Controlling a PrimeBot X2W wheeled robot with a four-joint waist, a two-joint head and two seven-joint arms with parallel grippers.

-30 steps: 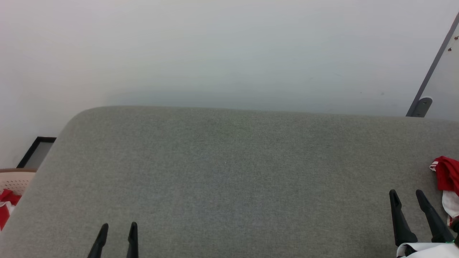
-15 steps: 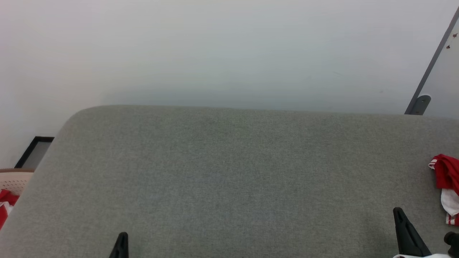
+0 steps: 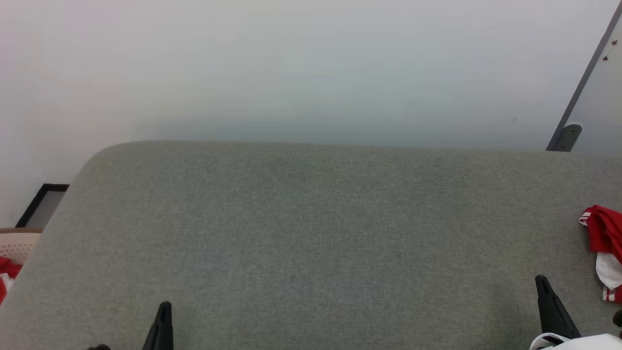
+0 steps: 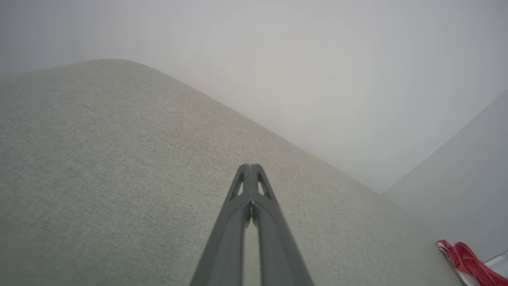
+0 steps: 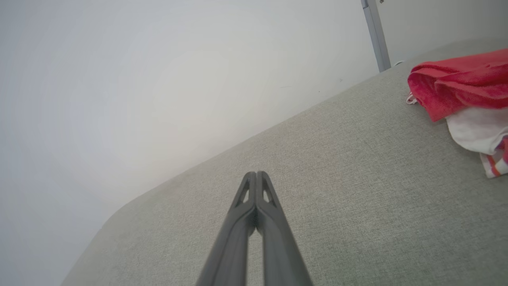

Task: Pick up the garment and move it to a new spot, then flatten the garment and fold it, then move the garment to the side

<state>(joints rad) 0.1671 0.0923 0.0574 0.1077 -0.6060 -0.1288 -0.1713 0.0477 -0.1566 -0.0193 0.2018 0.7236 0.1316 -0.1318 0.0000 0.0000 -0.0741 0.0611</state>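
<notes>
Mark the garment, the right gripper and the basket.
garment [image 5: 456,83], right wrist view, on its red bunched fold.
right gripper [image 5: 256,176], right wrist view, at the shut fingertips.
basket [image 3: 17,245], head view, on its beige perforated wall.

readable text: none | labels: none | brands: none | numbers: none | signs: none legible

The garment lay on the padded fabric surface at its right edge, just right of and beyond the right gripper. The left gripper sat over the near left part, well apart from the garment. Left of the surface stood a perforated basket with a cloth bundle in it. A wall rose behind.
</notes>
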